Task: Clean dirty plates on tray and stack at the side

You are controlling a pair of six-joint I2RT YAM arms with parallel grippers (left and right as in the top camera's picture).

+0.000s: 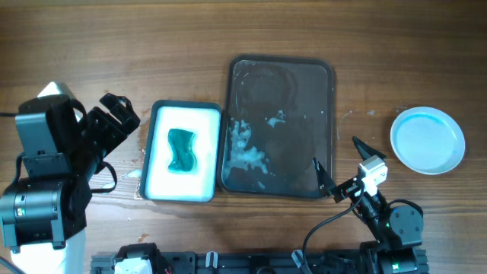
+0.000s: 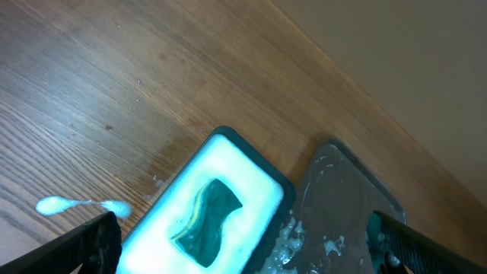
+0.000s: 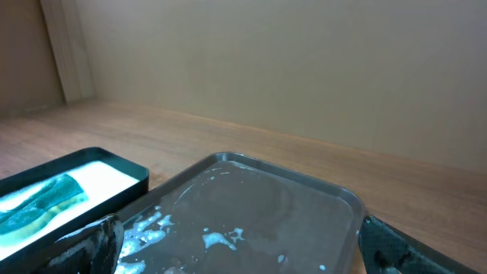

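Right gripper [image 1: 335, 154] spread wide and empty, poised at the near right corner of the tray [image 1: 304, 106], close to the near edge of the surface [image 1: 304, 30]. Left gripper [image 1: 120, 114] likewise wide apart and holding nothing, toward the left edge, just beside the basin [image 1: 163, 181] that holds the sponge [image 1: 181, 150].

Plates [image 1: 428, 139]: not on the tray. A round, shallow, pale blue-white disc lies near the right edge, well apart from the tray. From above only the top one shows, so the number stacked cannot be told. Its face looks even and free of blue smears. The tray carries only patches of foam [image 1: 245, 152], thickest along its left side.

Step in hand, as judged: reaching for the sponge with the left gripper, with the tray bare of plates and both arms free. To do it well, the left gripper should come down on the sponge without knocking the basin. Neither gripper should drag through the foam or nudge the tray's rim.
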